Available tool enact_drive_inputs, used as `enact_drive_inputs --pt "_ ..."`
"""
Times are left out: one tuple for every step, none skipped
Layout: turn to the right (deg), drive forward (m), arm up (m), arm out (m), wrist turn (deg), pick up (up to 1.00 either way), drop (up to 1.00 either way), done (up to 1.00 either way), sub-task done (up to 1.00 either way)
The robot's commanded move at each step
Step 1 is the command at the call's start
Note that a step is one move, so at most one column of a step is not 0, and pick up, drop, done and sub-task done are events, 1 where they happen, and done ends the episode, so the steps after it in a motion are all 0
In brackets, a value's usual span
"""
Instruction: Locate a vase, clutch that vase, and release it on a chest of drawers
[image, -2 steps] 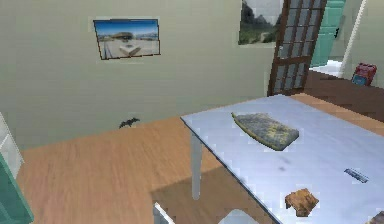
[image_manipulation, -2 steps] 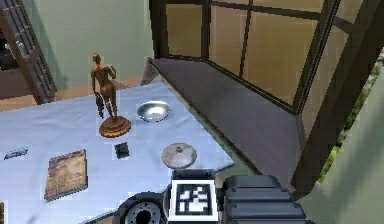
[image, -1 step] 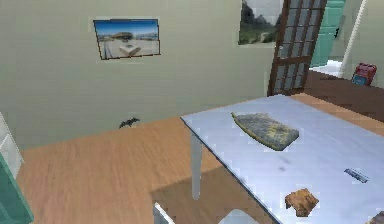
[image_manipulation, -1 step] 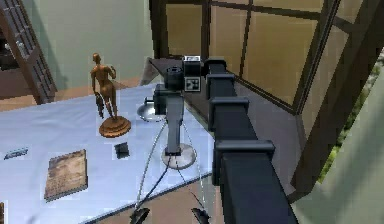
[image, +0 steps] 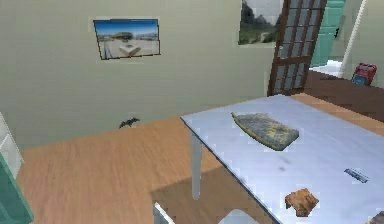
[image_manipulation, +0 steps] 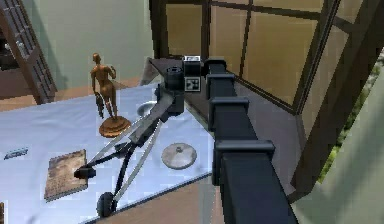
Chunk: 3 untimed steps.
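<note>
Here, the end effector (image_manipulation: 95, 188) hangs low over the pale blue bench (image_manipulation: 40, 120), its two thin fingers slanting down from the dark arm (image_manipulation: 235, 140) toward the arm side view's lower left. One fingertip lies at the edge of a flat brown slab (image_manipulation: 62, 172) on the bench top, so I cannot tell whether the end effector is grasping anything or is released.

Just beyond the fingers a round grey disc (image_manipulation: 178, 155) lies flat, and farther out a wooden figure (image_manipulation: 102, 85) stands upright on a round base.

In the forward view the same bench carries a grey-green stone-like slab (image: 265, 130), a small brown lump (image: 300, 200) and a small dark flat piece (image: 355, 175). Which of these things, if any, is the vase I cannot tell; none has a clear vase shape.

Past the bench, at the forward view's right, stands a low dark wooden cabinet (image: 345, 92) with a red thing (image: 365, 72) on it. It may be the chest of drawers.

I judge that the locating step is in hand and the grasp is not yet begun. The next move calls for turning or driving the base to find a vase, with the arm kept clear of the wooden figure.
</note>
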Motion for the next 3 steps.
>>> enact_drive_inputs --pt "0.0 0.00 0.00 0.00 45.0 0.00 0.00 0.00 0.00" --pt "0.0 0.00 0.00 0.00 45.0 0.00 0.00 0.00 0.00" --pt "0.0 0.00 0.00 0.00 39.0 0.00 0.00 0.00 0.00"
